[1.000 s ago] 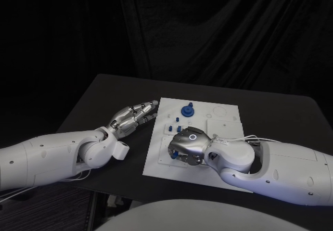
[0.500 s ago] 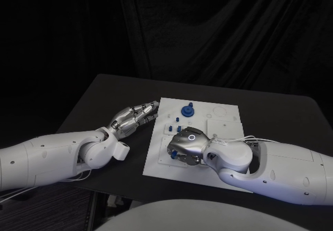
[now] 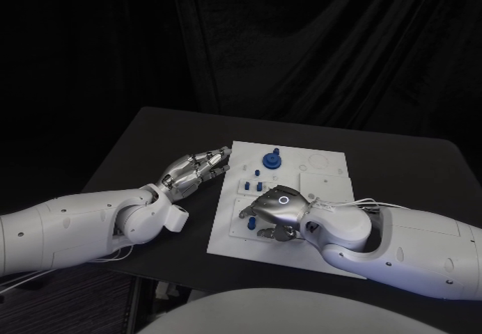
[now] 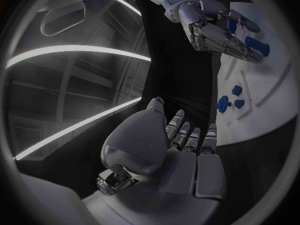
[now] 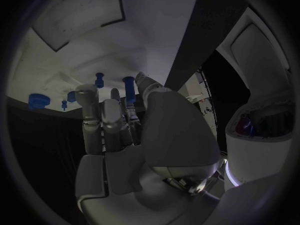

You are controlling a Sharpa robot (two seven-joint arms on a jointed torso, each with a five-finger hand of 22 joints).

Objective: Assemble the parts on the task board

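Right hand: my right hand (image 3: 276,212) sits over the near-left part of the task board (image 3: 327,182), opening, having let go of a blue peg (image 5: 128,87) that stands upright on the board.
Left hand: my left hand (image 3: 196,169) hovers above the bench (image 3: 150,132) just beside the board's left edge, fingers straight and close together, grasping nothing.
Parts: a blue round part (image 3: 271,160) stands near the board's far edge; small blue pieces (image 3: 252,186) lie mid-board.

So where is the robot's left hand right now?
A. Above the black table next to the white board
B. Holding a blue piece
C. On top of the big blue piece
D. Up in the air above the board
A: the left hand hovers above the black table just beside the task board edge, holding nothing, while the right hand works over the board.
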